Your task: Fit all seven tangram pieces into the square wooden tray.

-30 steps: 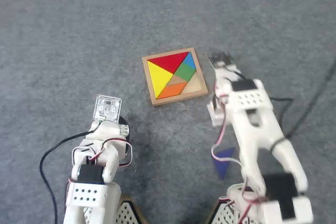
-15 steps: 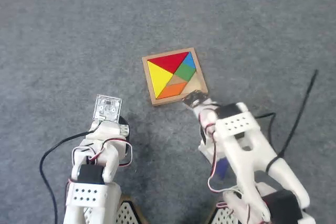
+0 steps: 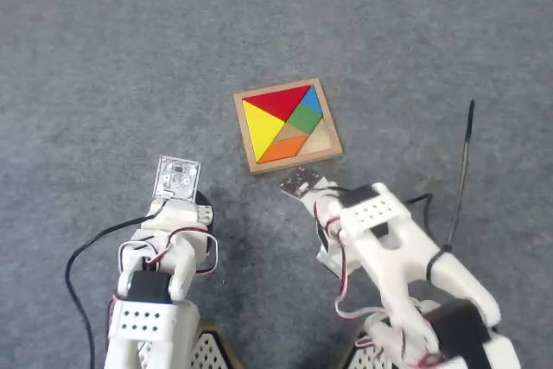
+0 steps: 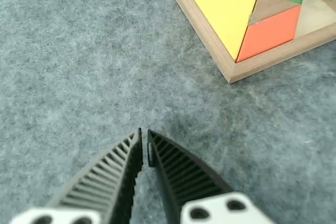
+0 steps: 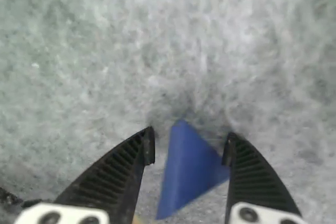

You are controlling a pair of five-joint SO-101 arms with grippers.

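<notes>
The square wooden tray (image 3: pixel 295 163) lies mid-table, holding red, yellow (image 3: pixel 258 125), green, blue and orange (image 3: pixel 282 149) pieces, with bare wood showing in its right corner. A loose blue triangle (image 5: pixel 186 174) lies flat on the grey mat. My right gripper (image 5: pixel 190 136) is open low over it, one finger on either side of its tip, not touching it. In the high view the right arm (image 3: pixel 373 218) stands nearer than the tray and covers that triangle. My left gripper (image 4: pixel 144 137) is shut on nothing, over bare mat short of the tray's rim (image 4: pixel 210 56).
Grey mat covers the whole table, with open room left of and beyond the tray. The left arm (image 3: pixel 170 244) sits at the near left. A black cable (image 3: pixel 462 162) rises beside the right arm.
The right arm has swung from beside the tray's right edge back toward the near side and down over the blue triangle. The left arm has kept still.
</notes>
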